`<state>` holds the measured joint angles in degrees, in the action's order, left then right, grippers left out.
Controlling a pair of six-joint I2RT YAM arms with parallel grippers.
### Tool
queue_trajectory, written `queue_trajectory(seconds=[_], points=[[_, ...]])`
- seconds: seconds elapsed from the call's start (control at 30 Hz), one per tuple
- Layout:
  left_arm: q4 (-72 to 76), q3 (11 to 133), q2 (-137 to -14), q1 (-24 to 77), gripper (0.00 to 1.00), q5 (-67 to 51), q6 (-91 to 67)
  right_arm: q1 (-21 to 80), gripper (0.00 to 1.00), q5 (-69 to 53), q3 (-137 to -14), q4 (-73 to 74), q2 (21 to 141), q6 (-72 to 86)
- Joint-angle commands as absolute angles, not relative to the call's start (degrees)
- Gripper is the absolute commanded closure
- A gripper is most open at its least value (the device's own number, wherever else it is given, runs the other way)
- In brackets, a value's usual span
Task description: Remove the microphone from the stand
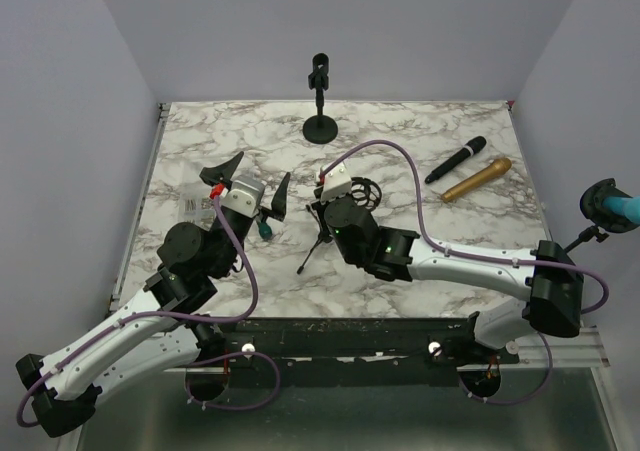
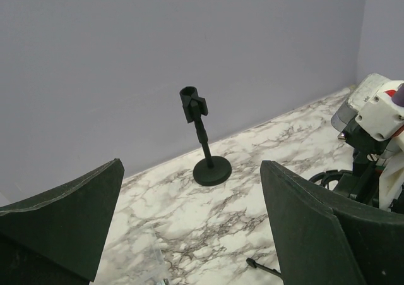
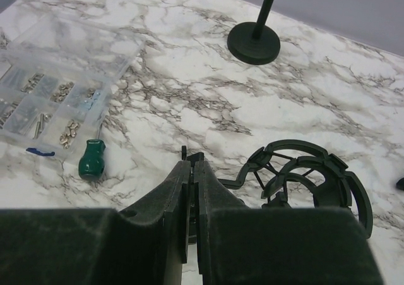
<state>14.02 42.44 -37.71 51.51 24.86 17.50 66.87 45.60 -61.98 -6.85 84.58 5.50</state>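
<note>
Overhead, the mic stand point(image 1: 320, 101) sits at 12 o'clock on the marble table point(image 1: 420, 131), clip empty. The black microphone point(image 1: 456, 160) and gold microphone point(image 1: 478, 180) lie side by side at 2 o'clock, seen in this view only. Left gripper point(image 1: 262, 168) is splayed wide, holding nothing. Only the right wrist view shows the right gripper point(image 3: 190, 168) pinched closed. The shock mount point(image 3: 303, 171) is just beside it at 3 o'clock, and a green-handled screwdriver point(image 3: 92, 159) lies by the clear screw box point(image 3: 57, 89).

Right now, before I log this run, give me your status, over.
Left claw open, right claw shut. Stand clip bare; black microphone and gold microphone lie on table, right side. Shock mount close beside right claw.
</note>
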Motion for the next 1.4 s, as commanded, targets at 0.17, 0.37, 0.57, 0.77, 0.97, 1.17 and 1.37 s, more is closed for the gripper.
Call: queue_trajectory(seconds=[0.17,0.37,0.57,0.77,0.97,1.17,1.37], points=[[14.41,44.09,-37.25,51.86,0.07,24.61,17.25,66.8,0.72,41.15,-62.1,-3.67,81.28,9.32],[14.42,44.03,-36.71,51.96,0.07,24.74,17.23,66.87,0.38,33.58,-55.27,-2.99,77.62,16.03],[14.24,44.21,-36.65,52.07,0.07,24.28,16.79,66.86,0.17,17.76,-42.63,-14.17,74.49,23.39],[14.15,44.21,-37.09,52.03,0.07,24.44,16.83,69.51,0.17,22.43,-39.29,-19.07,82.75,40.82],[14.58,44.03,-37.39,52.04,0.07,25.15,17.83,71.55,0.16,37.04,-50.96,-1.7,94.71,54.64],[14.72,43.88,-36.46,52.05,0.06,24.87,18.1,72.17,0.21,48.64,-59.83,14.25,104.08,68.41],[14.85,43.88,-35.88,52.03,0.06,24.89,18.21,72.26,0.32,50.27,-65.96,18.91,112.18,69.63]])
